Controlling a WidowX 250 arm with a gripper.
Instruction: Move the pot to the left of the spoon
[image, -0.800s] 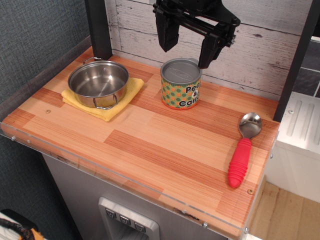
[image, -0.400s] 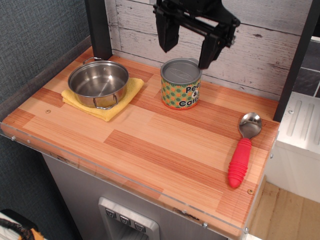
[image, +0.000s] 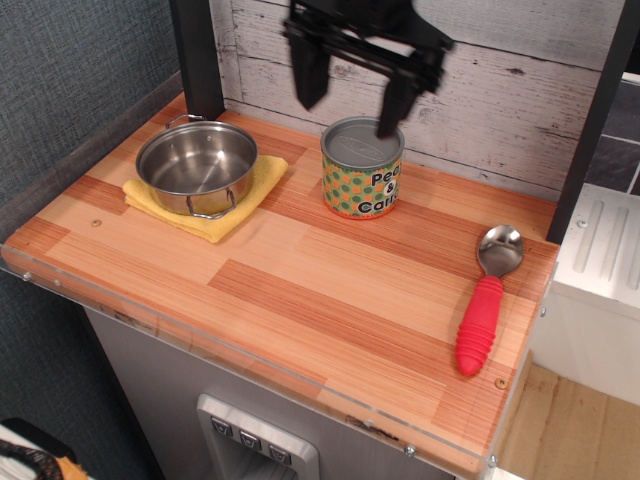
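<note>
The shiny steel pot (image: 197, 167) with wire loop handles sits on a yellow cloth (image: 208, 198) at the table's back left. The spoon (image: 487, 296), silver bowl and red ribbed handle, lies near the right edge. My black gripper (image: 348, 100) hangs open and empty above the back of the table, its fingers wide apart, over the left part of the tin can and well up and to the right of the pot.
A green-and-orange dotted tin can (image: 362, 167) stands between pot and spoon at the back. A black post (image: 197, 55) rises behind the pot, and a white plank wall (image: 500, 90) closes the back. The wooden table (image: 300, 290) ends at a clear front rim.
My gripper has moved to the left, toward the pot's side, still open. The pot, can and spoon have not moved.
</note>
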